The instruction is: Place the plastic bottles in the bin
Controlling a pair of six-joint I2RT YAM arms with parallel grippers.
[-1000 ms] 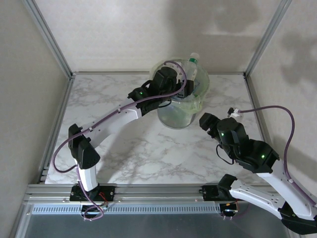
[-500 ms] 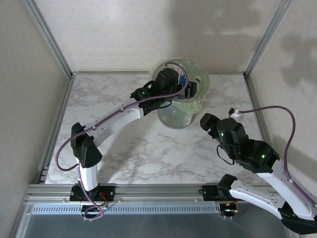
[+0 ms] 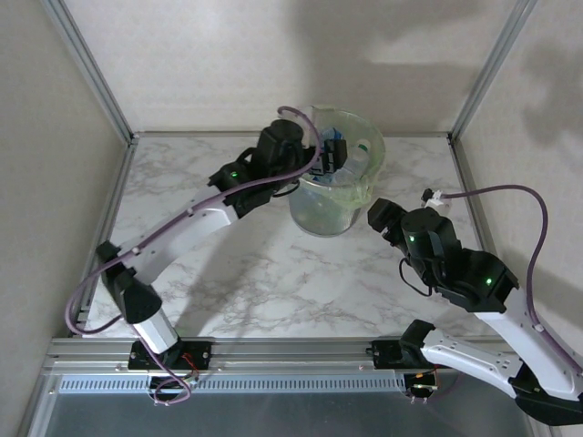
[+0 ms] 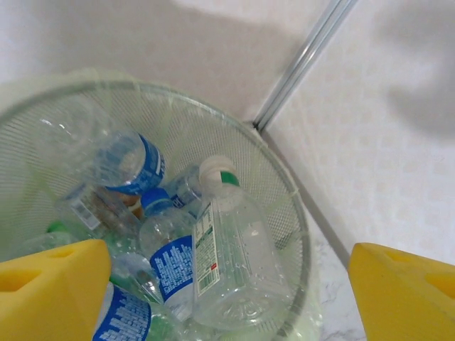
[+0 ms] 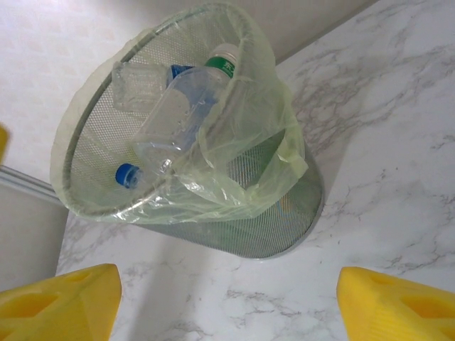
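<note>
Far back on the marbled surface (image 3: pixel 228 273), upright and draped in its liner, the bin (image 5: pixel 234 227) heaped with plastic bottles (image 4: pixel 234 263), left end effector (image 4: pixel 227 298) spread wide and empty above the rim, right end effector (image 5: pixel 227 302) likewise wide apart, empty, facing the bin from nearby.

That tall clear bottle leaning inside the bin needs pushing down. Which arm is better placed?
Left, probably. The left gripper hangs open over the mouth of the bin, with the tall clear bottle below it. The right gripper sits open beside the bin's wall, lower down.
</note>
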